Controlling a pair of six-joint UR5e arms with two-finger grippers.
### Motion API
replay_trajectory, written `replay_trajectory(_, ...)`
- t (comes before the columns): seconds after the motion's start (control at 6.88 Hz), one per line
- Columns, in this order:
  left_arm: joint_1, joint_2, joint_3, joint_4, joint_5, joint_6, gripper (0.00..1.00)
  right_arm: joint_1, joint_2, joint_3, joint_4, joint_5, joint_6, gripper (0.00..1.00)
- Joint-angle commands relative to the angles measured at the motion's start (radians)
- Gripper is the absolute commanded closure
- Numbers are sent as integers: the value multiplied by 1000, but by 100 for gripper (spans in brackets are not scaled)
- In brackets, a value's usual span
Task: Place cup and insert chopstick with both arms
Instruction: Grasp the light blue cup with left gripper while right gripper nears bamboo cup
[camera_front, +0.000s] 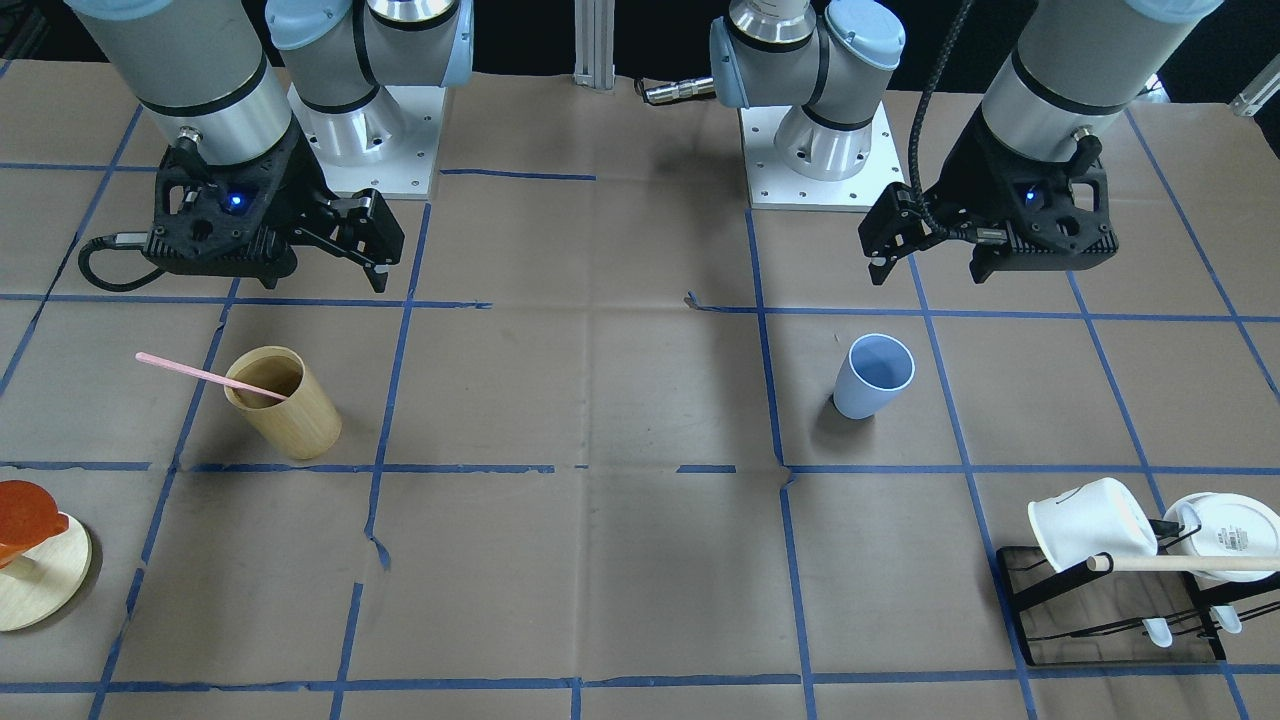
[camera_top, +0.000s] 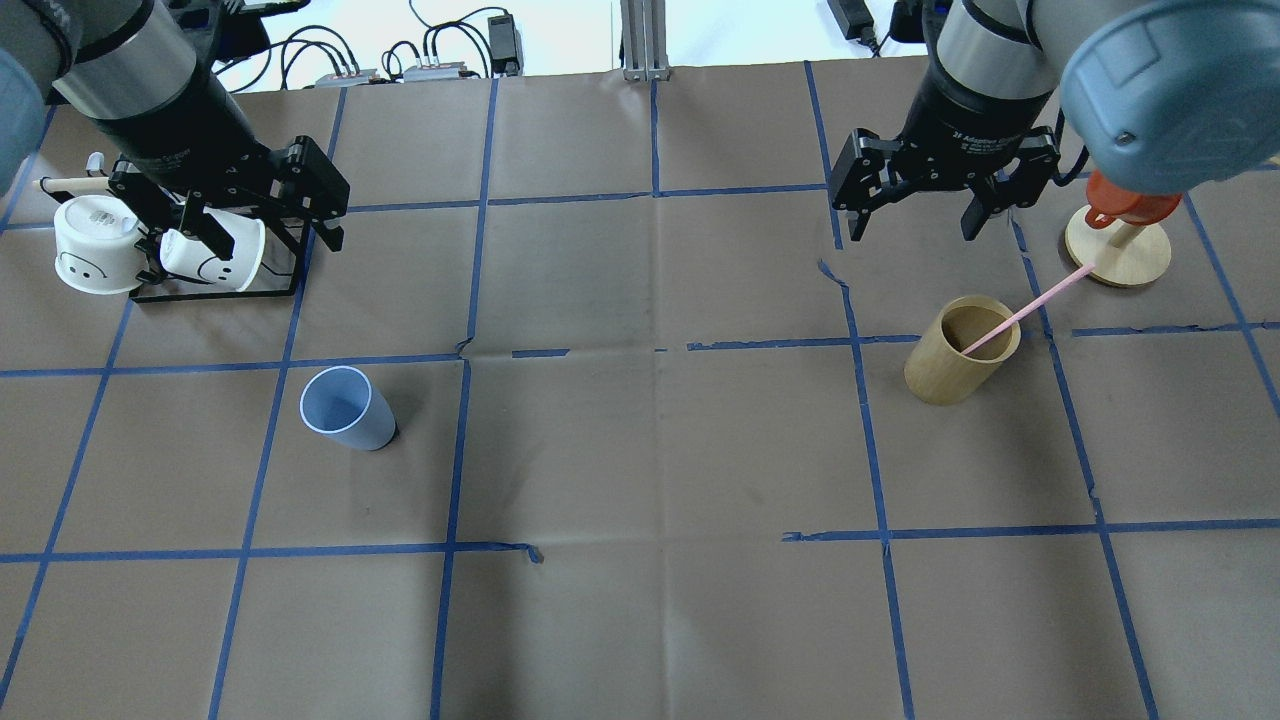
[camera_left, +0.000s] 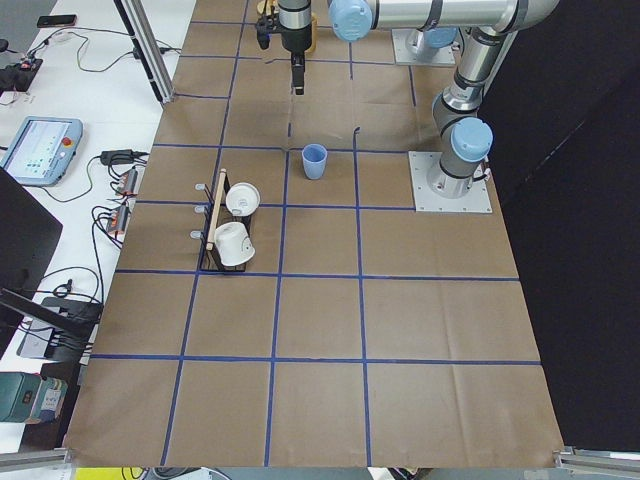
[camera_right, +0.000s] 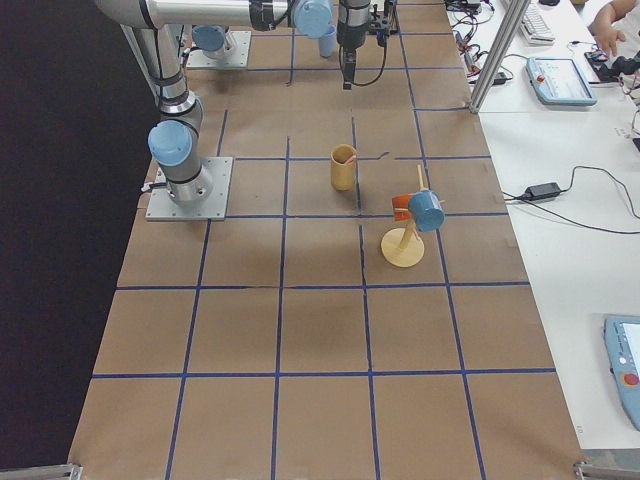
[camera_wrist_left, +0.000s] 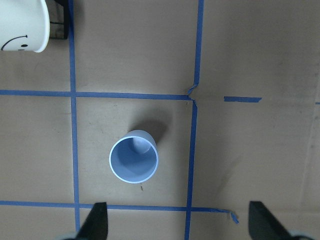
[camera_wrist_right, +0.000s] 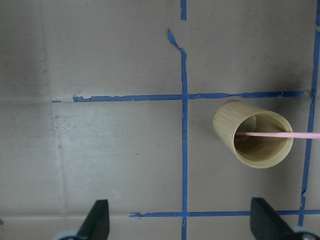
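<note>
The light blue cup (camera_front: 873, 377) stands upright on the paper on my left side; it also shows in the overhead view (camera_top: 345, 408) and straight below in the left wrist view (camera_wrist_left: 133, 159). My left gripper (camera_top: 260, 215) hovers open and empty above and behind it, its fingertips (camera_wrist_left: 97, 220) wide apart. The pink chopstick (camera_top: 1030, 308) leans inside the tan bamboo cup (camera_top: 960, 350), its top sticking out over the rim (camera_wrist_right: 280, 134). My right gripper (camera_top: 912, 220) hovers open and empty above the table, behind the bamboo cup (camera_front: 285, 403).
A black mug rack (camera_top: 215, 285) with two white mugs (camera_top: 95, 245) and a wooden rod (camera_front: 1180, 563) stands at the far left. A round wooden stand (camera_top: 1118, 255) with an orange piece stands at the far right. Blue tape lines grid the brown paper.
</note>
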Motion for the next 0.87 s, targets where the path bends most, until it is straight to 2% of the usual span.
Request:
replay_trajectory(0.0,88,5,-46,4,-8,75,0,-5,9,3,-38,-6,-153,0)
replay_trajectory(0.29,156,29,-181,55,-2,129,2,-29,15,4,-67,-7,-293,1)
replay_trajectory(0.73,175,25,-397,294,6,131,2,-188,12,45,-81,5,-736,2)
